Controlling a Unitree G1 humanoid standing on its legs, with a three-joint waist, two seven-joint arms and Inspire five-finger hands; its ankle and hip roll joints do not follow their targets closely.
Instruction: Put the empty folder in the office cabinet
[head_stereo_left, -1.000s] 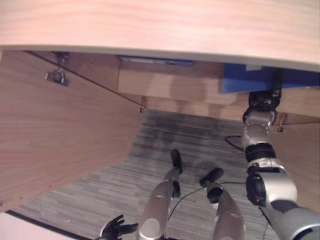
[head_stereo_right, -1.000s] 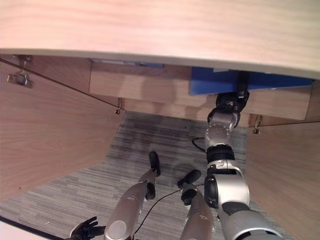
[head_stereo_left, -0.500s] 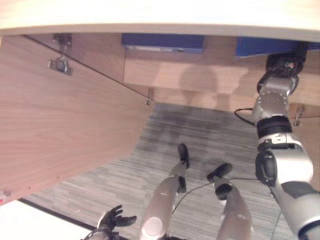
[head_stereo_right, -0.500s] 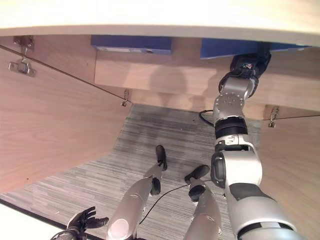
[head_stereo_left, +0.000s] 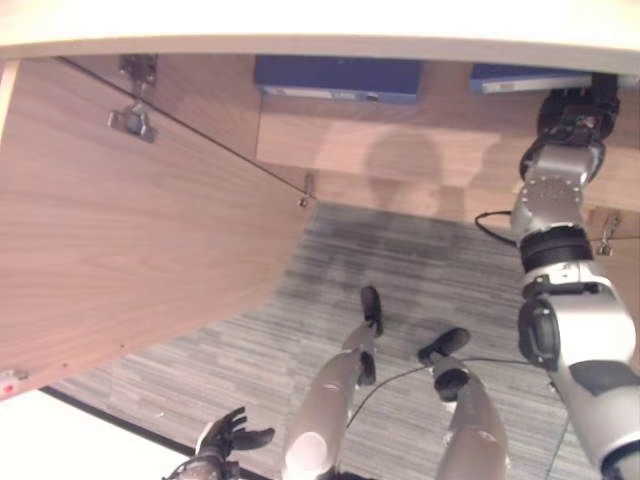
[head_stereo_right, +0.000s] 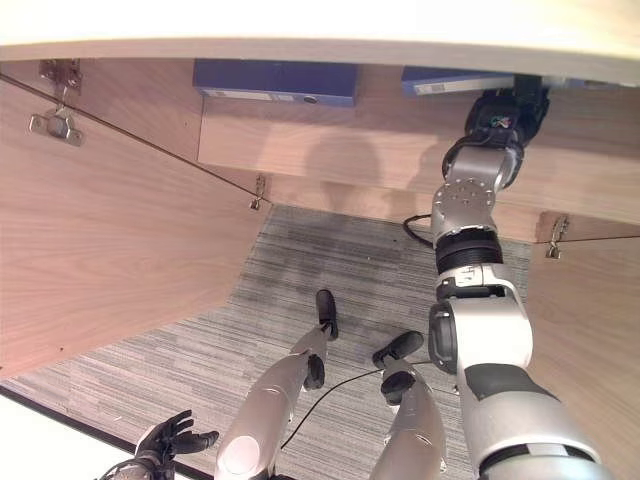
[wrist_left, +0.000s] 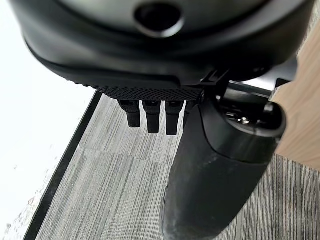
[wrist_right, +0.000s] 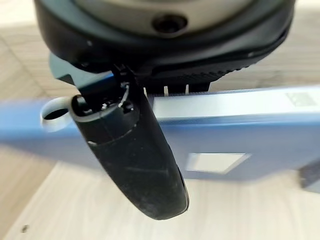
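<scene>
The blue folder (wrist_right: 240, 135) lies flat on the pale wooden shelf inside the cabinet, and its edge shows under the cabinet top (head_stereo_left: 525, 78). My right hand (head_stereo_right: 505, 110) reaches into the shelf and is opening around the folder. The thumb (wrist_right: 135, 160) lies across the folder's face, with the fingers hidden behind the folder. My left hand (head_stereo_left: 225, 445) hangs low by the floor at the lower left, open and holding nothing, its fingers (wrist_left: 152, 117) relaxed.
A second blue folder (head_stereo_left: 335, 75) lies on the same shelf further left. The cabinet's left door (head_stereo_left: 130, 250) stands open and its right door (head_stereo_right: 590, 330) is open too. Grey striped carpet (head_stereo_left: 400, 260) lies below.
The camera has shifted. My right hand has pushed the blue folder deeper onto the shelf, so less of it shows under the cabinet top. The left hand stays low.
</scene>
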